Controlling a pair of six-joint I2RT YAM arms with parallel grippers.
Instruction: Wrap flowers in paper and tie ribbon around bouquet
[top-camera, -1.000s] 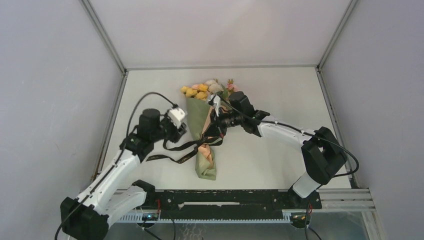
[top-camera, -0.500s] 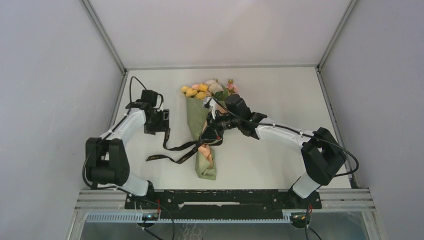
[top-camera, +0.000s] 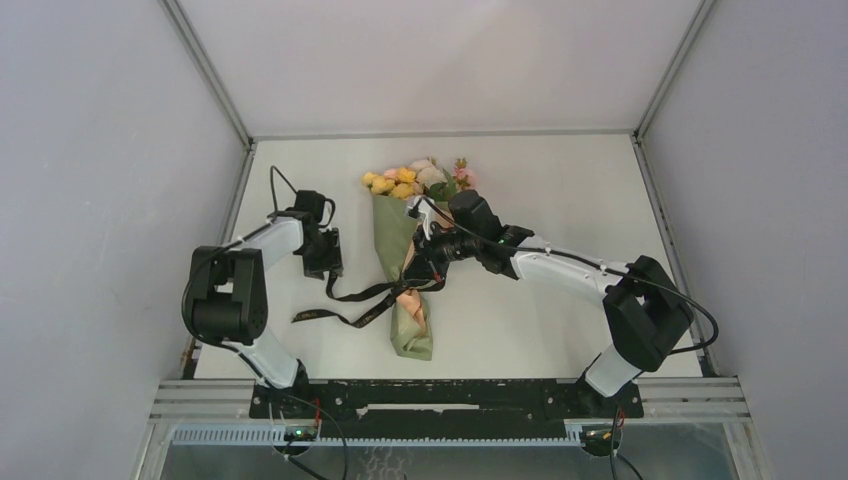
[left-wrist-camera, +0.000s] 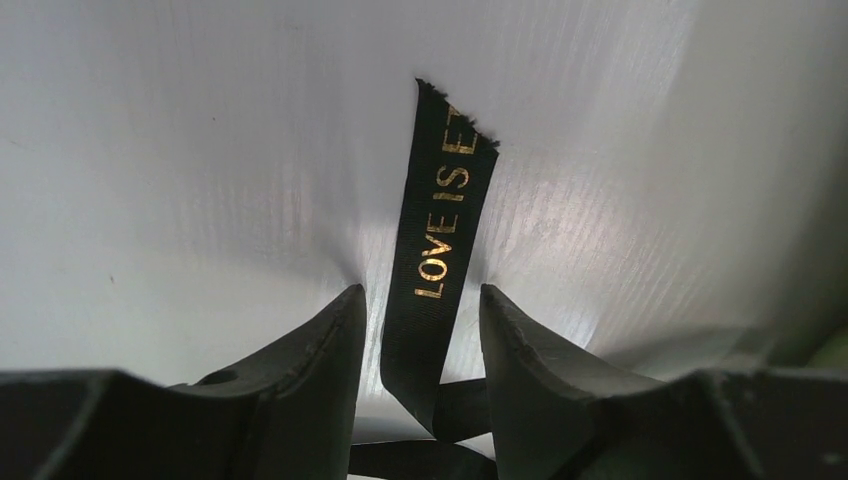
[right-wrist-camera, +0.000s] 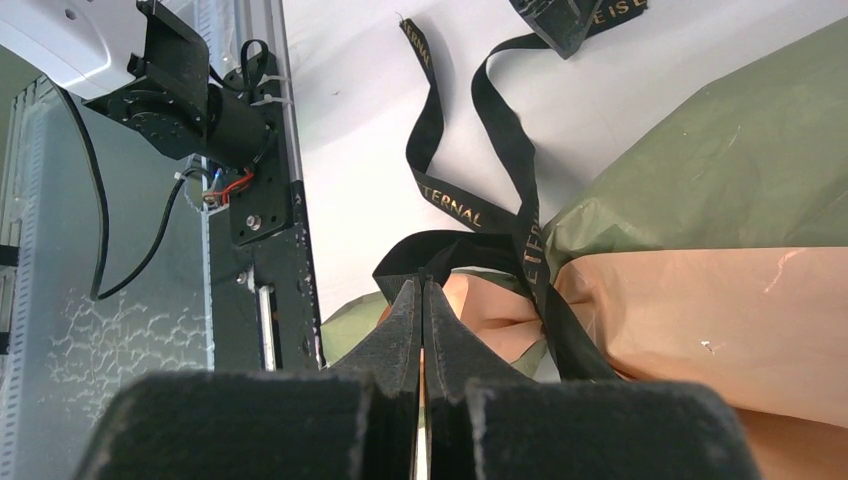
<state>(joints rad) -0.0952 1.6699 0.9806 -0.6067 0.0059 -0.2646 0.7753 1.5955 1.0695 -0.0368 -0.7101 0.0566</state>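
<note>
The bouquet (top-camera: 404, 262) lies on the white table, its flowers (top-camera: 412, 178) pointing away from me and its paper (top-camera: 391, 232) olive outside, peach (right-wrist-camera: 690, 305) at the waist. The black ribbon (top-camera: 352, 296) with gold lettering circles that waist, and two tails trail left. My right gripper (top-camera: 423, 268) is shut on a ribbon loop at the waist, its fingertips (right-wrist-camera: 421, 285) pinched together. Down at the table my left gripper (top-camera: 331, 270) stands open, with one tail's end (left-wrist-camera: 446, 210) running untouched between its fingers.
The enclosure's grey walls rise close on the left, right and back. A black base rail (top-camera: 450, 396) runs along the near table edge. The second ribbon tail (top-camera: 318, 315) lies loose on the table left of the bouquet's stem end.
My left gripper moved left over the table, away from the bouquet, and came down over the ribbon tail's end, its jaws narrowing. The right gripper barely moved, still pinching the ribbon.
</note>
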